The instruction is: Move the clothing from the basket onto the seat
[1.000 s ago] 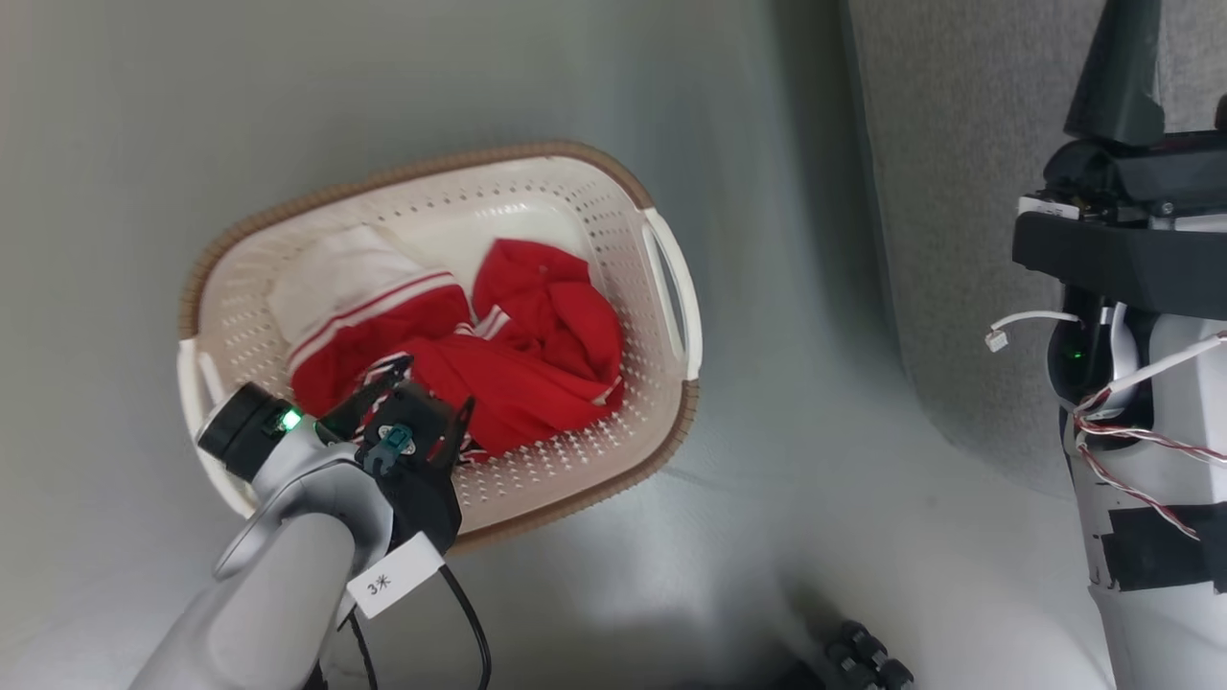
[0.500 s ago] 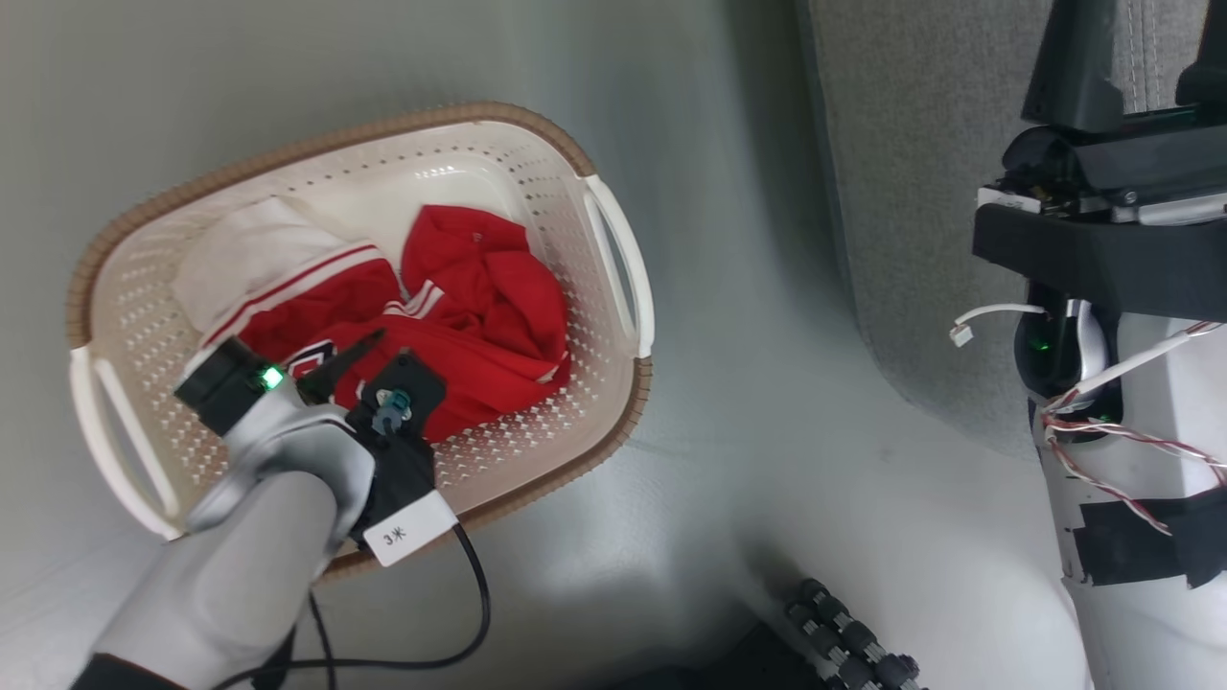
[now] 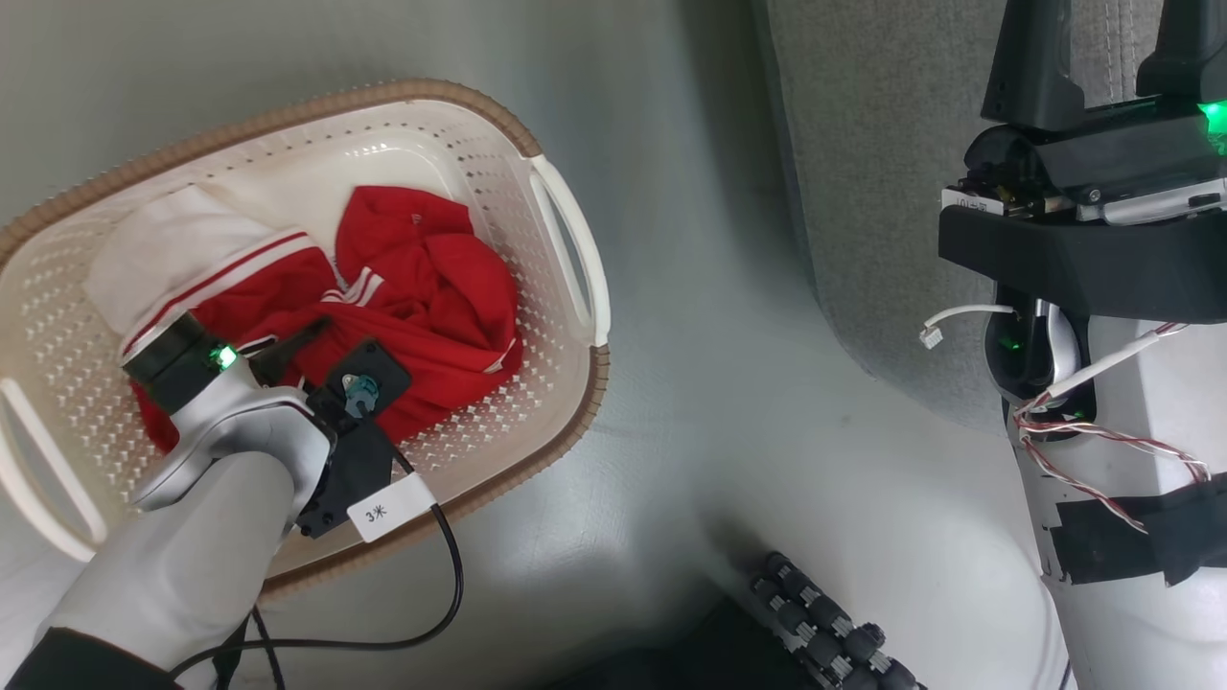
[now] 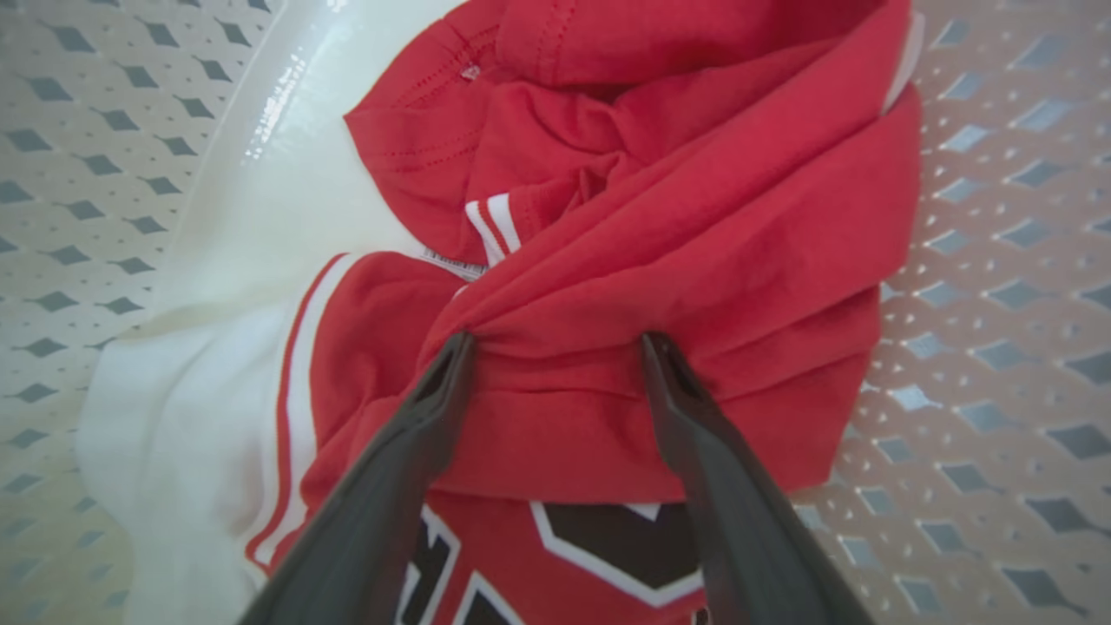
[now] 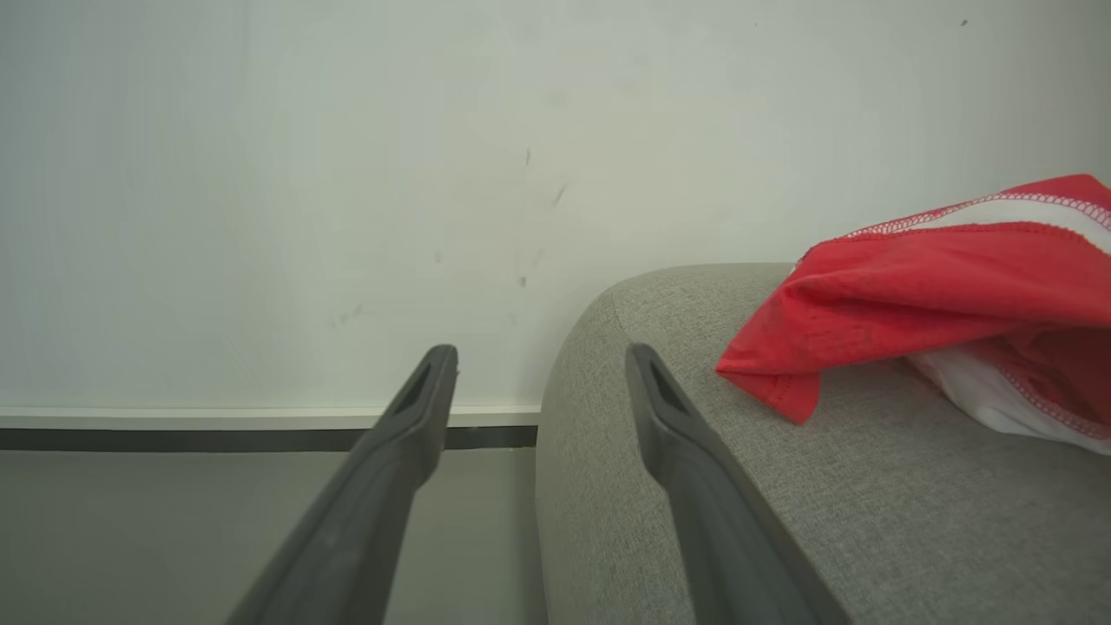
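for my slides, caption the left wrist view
Left gripper open, straddling a fold of red jersey in the perforated basket.

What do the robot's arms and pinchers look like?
The left arm is pale grey, with a black wrist ring, green light, black cable and white tag. The right arm is white, with black tape and red-white wires. The left gripper and right gripper each have two long dark fingers.

Crumpled red jerseys [image 3: 422, 287] in cream basket [image 3: 460, 153]; grey seat [image 3: 863, 144] beside
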Robot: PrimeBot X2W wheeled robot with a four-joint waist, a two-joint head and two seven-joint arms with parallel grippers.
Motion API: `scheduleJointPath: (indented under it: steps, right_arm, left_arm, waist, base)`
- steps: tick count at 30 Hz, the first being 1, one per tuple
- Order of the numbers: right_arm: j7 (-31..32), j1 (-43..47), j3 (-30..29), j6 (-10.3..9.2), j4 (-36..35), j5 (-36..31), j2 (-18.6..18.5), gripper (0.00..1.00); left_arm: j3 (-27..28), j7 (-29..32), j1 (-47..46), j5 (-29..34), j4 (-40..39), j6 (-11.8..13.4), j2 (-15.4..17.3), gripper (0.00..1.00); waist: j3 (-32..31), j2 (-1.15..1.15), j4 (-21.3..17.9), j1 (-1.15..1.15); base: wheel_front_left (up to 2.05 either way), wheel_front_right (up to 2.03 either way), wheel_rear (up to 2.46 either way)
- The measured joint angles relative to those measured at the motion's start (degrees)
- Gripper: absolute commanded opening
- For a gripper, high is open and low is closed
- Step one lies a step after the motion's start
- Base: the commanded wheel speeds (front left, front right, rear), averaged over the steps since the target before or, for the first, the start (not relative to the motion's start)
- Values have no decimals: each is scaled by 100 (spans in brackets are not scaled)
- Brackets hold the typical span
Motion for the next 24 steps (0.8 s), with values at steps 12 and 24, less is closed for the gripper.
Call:
scheduleJointPath:
  steps: [12,24]
  right_arm:
    - [0,2,-47,0,213,0,34,100]
    - [0,36,-169,93,753,-121,-51,100]
  left_arm:
    - [-157,-209,-104,-38,224,-1,-253,0]
    - [222,-1195,-86,-767,171,-41,-899,0]
  waist:
    - [21,0,-63,0]
    - [-460,0,307,0]
  base:
    - [0,0,0]
    - [0,0,0]
